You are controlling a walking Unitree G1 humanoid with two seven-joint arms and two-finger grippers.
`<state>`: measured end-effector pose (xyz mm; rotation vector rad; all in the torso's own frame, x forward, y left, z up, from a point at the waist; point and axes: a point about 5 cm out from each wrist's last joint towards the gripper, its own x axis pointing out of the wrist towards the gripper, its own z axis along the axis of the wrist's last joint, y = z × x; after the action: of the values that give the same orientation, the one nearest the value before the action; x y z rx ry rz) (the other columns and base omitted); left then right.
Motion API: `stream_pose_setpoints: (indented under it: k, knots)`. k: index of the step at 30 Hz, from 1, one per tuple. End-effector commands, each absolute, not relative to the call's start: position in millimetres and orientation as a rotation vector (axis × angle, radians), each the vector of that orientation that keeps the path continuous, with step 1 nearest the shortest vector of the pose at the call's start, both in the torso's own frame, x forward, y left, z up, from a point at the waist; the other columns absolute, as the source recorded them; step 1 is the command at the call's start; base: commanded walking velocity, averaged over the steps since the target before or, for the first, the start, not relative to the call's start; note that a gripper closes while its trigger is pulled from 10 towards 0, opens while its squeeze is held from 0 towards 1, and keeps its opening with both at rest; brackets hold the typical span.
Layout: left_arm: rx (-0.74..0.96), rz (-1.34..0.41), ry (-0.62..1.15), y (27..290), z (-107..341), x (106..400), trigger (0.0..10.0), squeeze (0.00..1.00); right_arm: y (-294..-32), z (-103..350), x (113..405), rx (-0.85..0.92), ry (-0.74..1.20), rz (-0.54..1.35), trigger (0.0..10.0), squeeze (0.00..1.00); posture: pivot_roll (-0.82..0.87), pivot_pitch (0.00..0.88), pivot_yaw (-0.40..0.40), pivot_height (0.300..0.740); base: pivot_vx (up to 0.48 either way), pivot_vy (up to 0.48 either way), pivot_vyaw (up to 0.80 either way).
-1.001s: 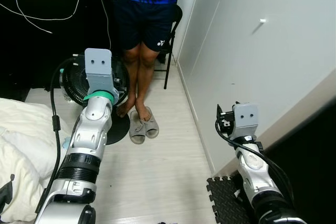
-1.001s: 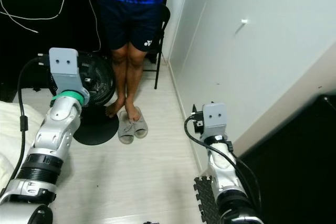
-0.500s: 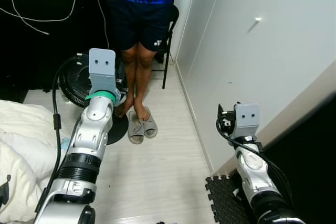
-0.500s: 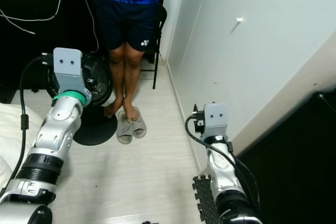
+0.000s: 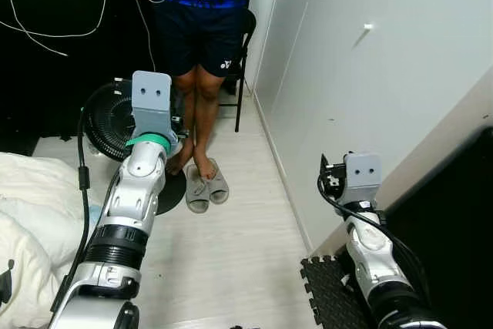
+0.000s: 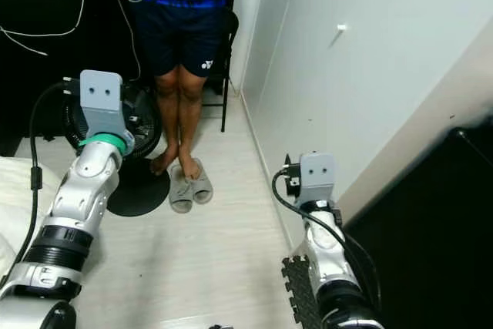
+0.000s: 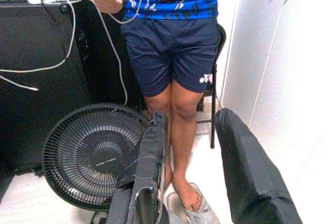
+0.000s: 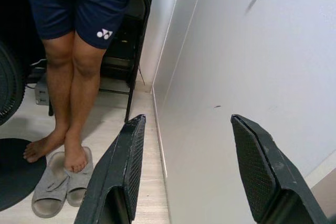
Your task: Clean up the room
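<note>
A pair of grey slippers (image 5: pixel 206 186) lies on the pale wood floor, and a standing person (image 5: pixel 202 28) in dark shorts has one bare foot on them. My left arm (image 5: pixel 132 190) is raised toward the black floor fan (image 5: pixel 108 117). In the left wrist view the left gripper (image 7: pixel 193 115) is open and holds nothing, with the fan and the person's legs beyond it. My right arm (image 5: pixel 363 221) is held up beside the white wardrobe (image 5: pixel 370 75). The right gripper (image 8: pixel 189 119) is open and holds nothing, facing the wardrobe door and the slippers (image 8: pixel 62 182).
White bedding (image 5: pixel 27 221) is heaped at my left. A black foam mat (image 5: pixel 333 294) lies by my right side. A black folding chair (image 5: pixel 243 52) stands behind the person. Cables hang over dark furniture (image 5: pixel 46 44) at the back left.
The whole picture has drifted a little, so the camera moved. Both arms hold the same pose, and the person and slippers stay in place.
</note>
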<state>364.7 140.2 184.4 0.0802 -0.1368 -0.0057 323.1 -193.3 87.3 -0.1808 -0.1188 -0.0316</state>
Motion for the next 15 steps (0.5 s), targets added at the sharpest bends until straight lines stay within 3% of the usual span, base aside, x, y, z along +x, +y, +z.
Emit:
stream_pose_setpoints:
  k: [1, 15]
  knots:
    - [0.083, -0.023, -0.14, 135.2, 185.2, 365.3, 10.0, 0.0, -197.5, 82.9, 319.8, -0.181, -0.1, -0.049, 10.0, 0.0, -0.01, 0.009, -0.032, 0.74, 0.0, -0.39, 0.0]
    - [0.053, -0.053, -0.142, 131.4, 186.3, 365.0, 10.0, 0.0, -197.7, 82.2, 319.2, -0.175, -0.098, -0.059, 10.0, 0.0, -0.01, 0.009, -0.024, 0.74, 0.0, -0.028, 0.0]
